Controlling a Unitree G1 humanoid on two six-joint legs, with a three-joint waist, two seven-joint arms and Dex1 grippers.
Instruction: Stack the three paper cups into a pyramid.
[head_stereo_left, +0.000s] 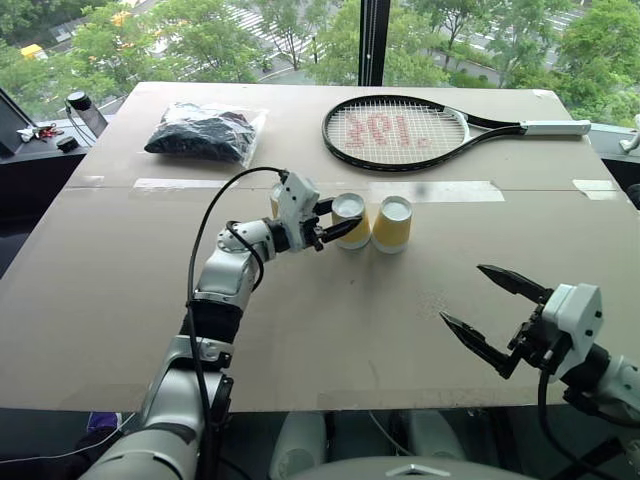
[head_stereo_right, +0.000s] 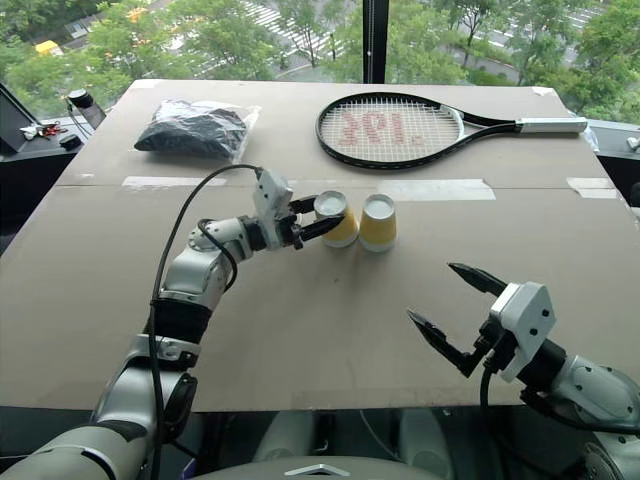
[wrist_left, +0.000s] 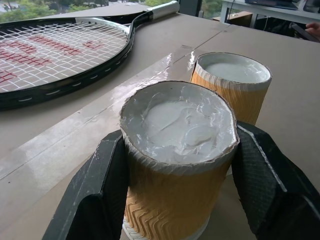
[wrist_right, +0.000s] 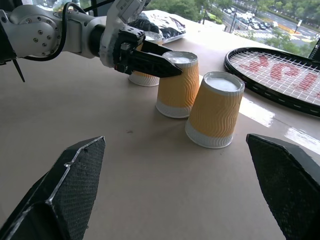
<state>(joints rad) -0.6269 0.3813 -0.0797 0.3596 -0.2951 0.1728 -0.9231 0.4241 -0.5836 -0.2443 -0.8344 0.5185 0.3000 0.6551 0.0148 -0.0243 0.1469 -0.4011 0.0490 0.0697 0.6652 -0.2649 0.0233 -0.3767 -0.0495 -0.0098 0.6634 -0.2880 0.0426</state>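
On the brown cardboard-covered counter before tree-filled windows, the left fingers pinch one upside-down yellow-tan paper cup, a second just beyond; right fingers spread wide, well apart.

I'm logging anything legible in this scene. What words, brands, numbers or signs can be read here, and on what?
Racket strings: a red printed mark, too distorted to read as letters.
Paper cups: plain, no print.
Black bag: no readable label.
Nothing else legible.
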